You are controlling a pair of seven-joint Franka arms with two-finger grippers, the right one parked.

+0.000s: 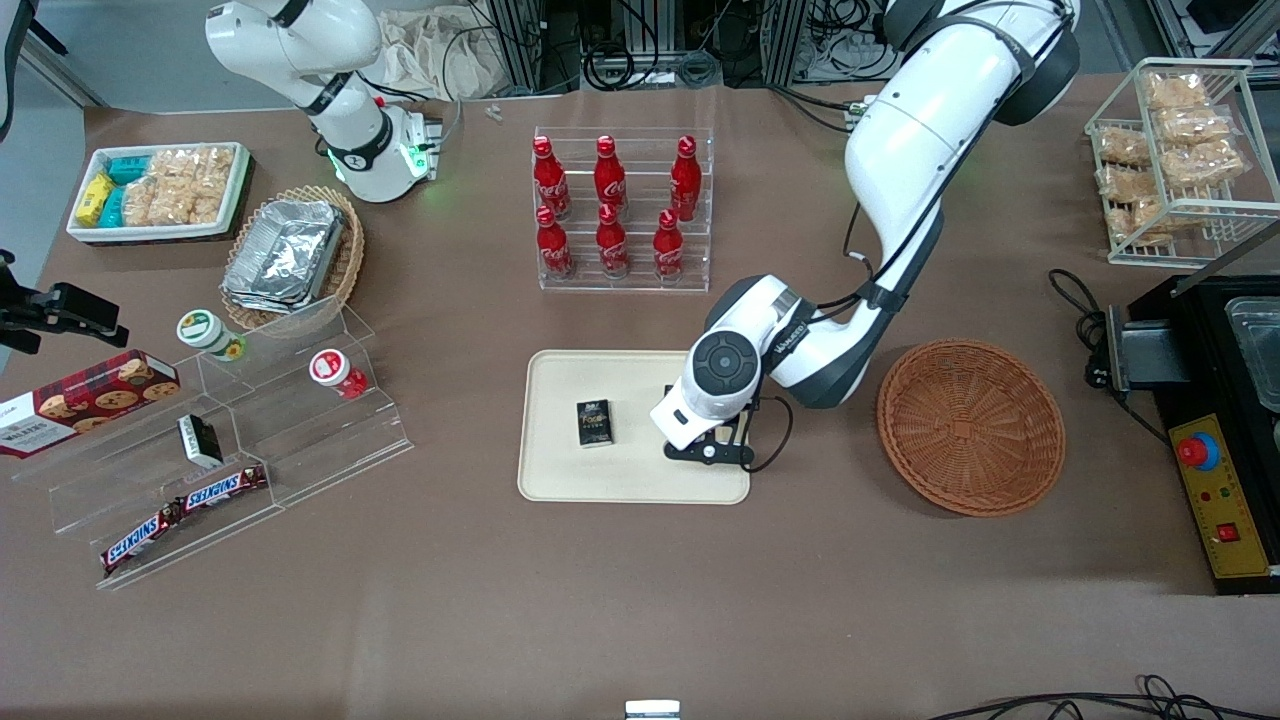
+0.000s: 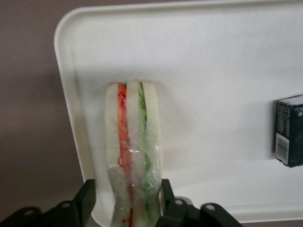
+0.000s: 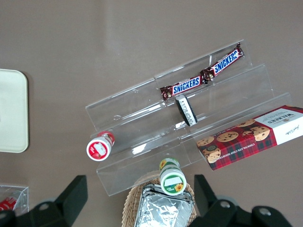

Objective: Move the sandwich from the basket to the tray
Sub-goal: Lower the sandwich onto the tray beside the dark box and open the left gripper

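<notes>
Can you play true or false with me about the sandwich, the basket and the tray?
1. The sandwich is still lying in the basket. False: the basket has nothing in it, and the sandwich is over the tray.
2. The gripper has its fingers on both sides of the sandwich. True.
3. A small black box lies on the tray. True.
4. The sandwich filling is blue and purple. False: it is orange-pink and green.
5. Six red Coca-Cola bottles stand in a clear rack farther from the front camera than the tray. True.
</notes>
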